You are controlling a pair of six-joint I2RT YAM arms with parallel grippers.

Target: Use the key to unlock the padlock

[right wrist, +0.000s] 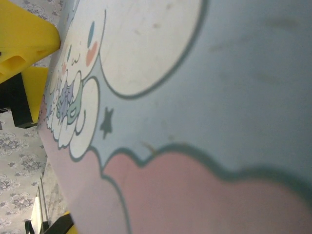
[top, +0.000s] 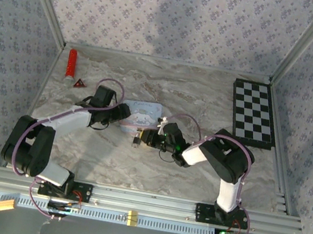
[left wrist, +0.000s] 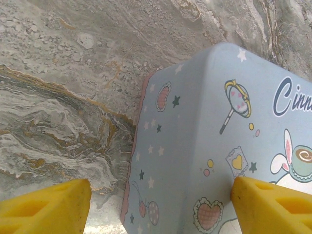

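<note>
Pastel cartoon tin (right wrist: 195,97) close against the right wrist camera, lid hiding its inside, right hand (top: 150,138) beside it with grip impossible to tell, left hand (left wrist: 161,187) released wide astride the tin's corner, top view adding the padlock (top: 136,141) on the desk (top: 194,178) just before the tin.

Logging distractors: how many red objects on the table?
2: red tube at the far-left edge; small red triangle just right of its near end. The tin might hide others.
</note>
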